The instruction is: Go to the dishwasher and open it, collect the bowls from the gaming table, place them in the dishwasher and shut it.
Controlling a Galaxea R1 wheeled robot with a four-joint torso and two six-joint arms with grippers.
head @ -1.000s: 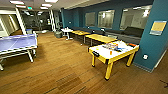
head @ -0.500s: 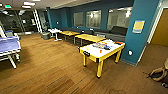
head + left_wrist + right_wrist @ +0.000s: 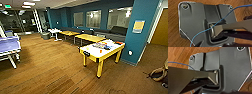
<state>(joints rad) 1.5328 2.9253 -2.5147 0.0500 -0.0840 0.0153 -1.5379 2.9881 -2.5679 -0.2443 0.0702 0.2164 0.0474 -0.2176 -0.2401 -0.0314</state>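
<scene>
A wood floor (image 3: 50,72) is seen across the lower frame, with a blue table (image 3: 8,45) at the left edge. The gaming table (image 3: 96,51), white-topped, is placed right of centre, with game boxes (image 3: 101,45) and a small orange bowl (image 3: 101,51) on it. Whether the grippers are open or closed cannot be told.

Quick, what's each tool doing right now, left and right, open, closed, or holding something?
Left tool: cannot be told; the left wrist view shows no fingers.
Right tool: cannot be told either; the right wrist view shows no fingers.
</scene>
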